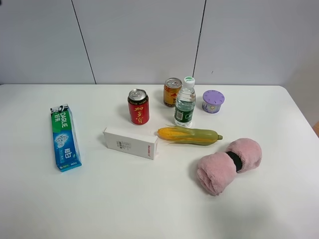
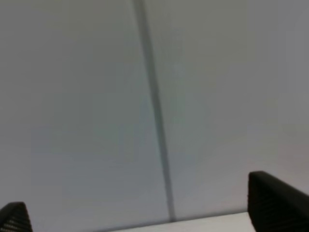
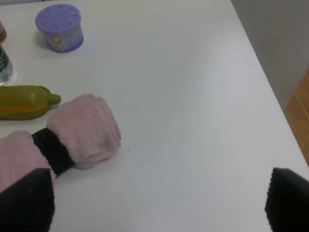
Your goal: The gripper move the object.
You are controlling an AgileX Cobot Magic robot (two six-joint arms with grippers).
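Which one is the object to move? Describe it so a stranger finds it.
On the white table, find the back row of small containers. The water bottle stands between the gold can and purple tub: the only clear one, white cap, green label.

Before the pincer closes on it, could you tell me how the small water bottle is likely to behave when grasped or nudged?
The water bottle stands upright, tall and narrow, so a push near its white cap would probably tip it. Its clear plastic wall likely flexes and may feel slippery under a firm squeeze. It looks nearly full, so probably fairly heavy for its size. The gold can and corn sit close, so a tip could knock them.
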